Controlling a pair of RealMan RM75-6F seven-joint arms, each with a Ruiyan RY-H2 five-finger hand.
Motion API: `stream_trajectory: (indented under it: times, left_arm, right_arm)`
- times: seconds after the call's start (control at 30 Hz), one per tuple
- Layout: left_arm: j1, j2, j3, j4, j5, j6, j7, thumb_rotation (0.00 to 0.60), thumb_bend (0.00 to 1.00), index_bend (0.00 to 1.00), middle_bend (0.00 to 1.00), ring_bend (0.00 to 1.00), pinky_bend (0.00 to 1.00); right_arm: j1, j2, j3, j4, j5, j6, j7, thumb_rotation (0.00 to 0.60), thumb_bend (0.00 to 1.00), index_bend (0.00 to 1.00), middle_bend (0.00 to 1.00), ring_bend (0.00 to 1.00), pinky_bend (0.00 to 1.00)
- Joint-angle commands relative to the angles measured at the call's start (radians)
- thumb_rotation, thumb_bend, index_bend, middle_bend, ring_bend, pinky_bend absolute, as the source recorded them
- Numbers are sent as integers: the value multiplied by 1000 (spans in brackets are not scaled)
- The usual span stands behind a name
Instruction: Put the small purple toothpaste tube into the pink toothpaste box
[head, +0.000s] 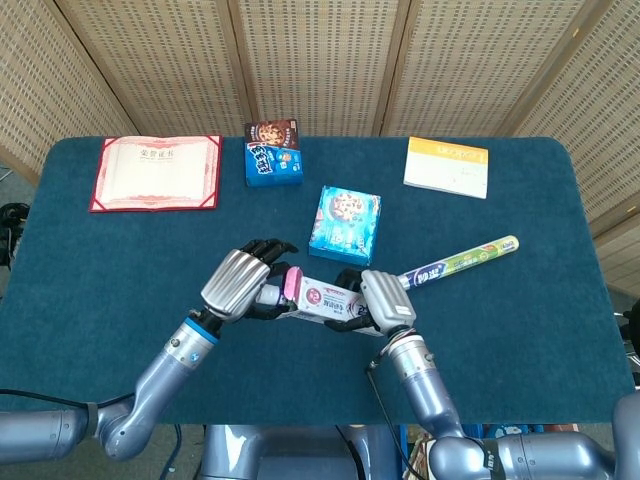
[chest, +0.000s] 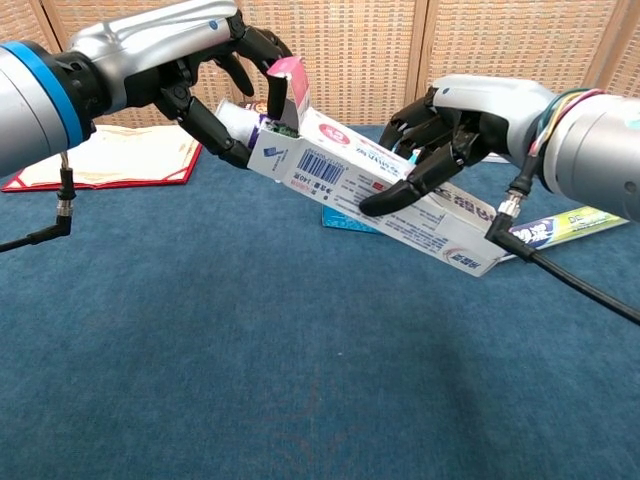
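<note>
1. Blue cloth covers the table (head: 90, 260), which spans the whole scene in front of woven wall panels.
2. The red certificate folder (head: 156, 173) lies flat at the far left; a yellow book (head: 447, 166) lies at the far right.
3. The pink toothpaste box (chest: 372, 190) is held off the table in the near middle, its long axis running left to right, its open end and raised pink flap to the left and higher than its right end.
4. The right hand (chest: 445, 135) grips the box at its middle, fingers wrapped around it.
5. The left hand (chest: 205, 75) is open around the small purple toothpaste tube (chest: 245, 122) at the box's open left end, tube lying along the box's axis, white cap end leftward, the rest mostly inside.
</note>
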Motion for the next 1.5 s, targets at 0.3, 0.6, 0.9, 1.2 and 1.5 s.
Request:
stream_trajectory:
  times: [0.3, 0.6, 0.9, 1.2, 1.5]
  left_arm:
    - [14, 39, -3, 0, 23, -1, -53, 600, 302, 364, 32, 20, 66]
    - [58, 92, 1, -29, 127, 64, -154, 600, 296, 320, 0, 0, 13]
    - [125, 165, 25, -41, 264, 163, -258, 600, 296, 320, 0, 0, 9]
    - [237, 268, 128, -40, 348, 235, -244, 600, 296, 320, 0, 0, 8]
    - [359, 270, 215, 51, 468, 375, -332, 600, 296, 320, 0, 0, 8]
  right_arm:
    - [-60, 58, -63, -66, -85, 28, 31, 600, 0, 591, 557, 473, 536]
    - [-78, 65, -65, -41, -71, 16, 61, 600, 0, 590, 557, 473, 535]
    - [-94, 81, -67, -8, -80, -1, 89, 600, 0, 590, 557, 473, 535]
    - [-146, 136, -97, 29, -156, -14, 160, 600, 0, 591, 557, 473, 536]
    - [-287, 196, -154, 133, -284, 29, 354, 600, 0, 591, 554, 473, 535]
